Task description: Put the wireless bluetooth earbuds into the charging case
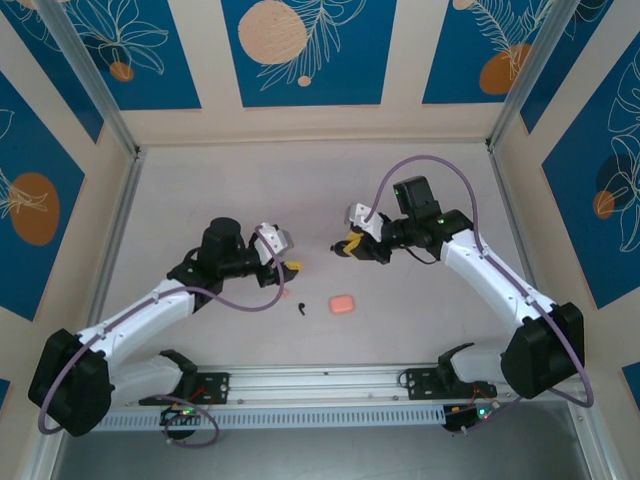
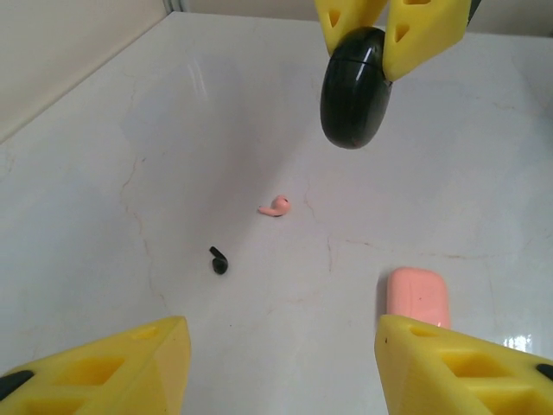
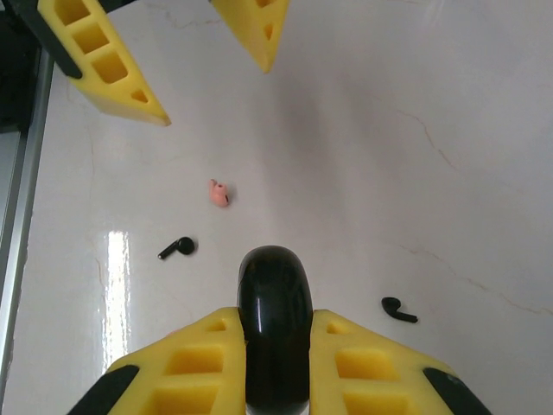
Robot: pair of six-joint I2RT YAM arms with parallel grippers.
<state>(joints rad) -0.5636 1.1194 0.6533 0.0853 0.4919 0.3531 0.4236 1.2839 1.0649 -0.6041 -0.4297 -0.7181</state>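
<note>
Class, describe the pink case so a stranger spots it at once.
On the table, look just beyond the rail's middle. The pink case lies there, the sole pink box: the pink earbud is tiny, the black case sits in the right hand.

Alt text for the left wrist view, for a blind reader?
The open left gripper frames a white table holding a pink earbud, a black earbud and the pink charging case. Opposite, the right gripper pinches a black oval case.

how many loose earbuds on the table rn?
3: pink earbud mid-table; black earbud close beside it; second black earbud lying apart, on the other side of the held black case. Another pink one may be hidden.
</note>
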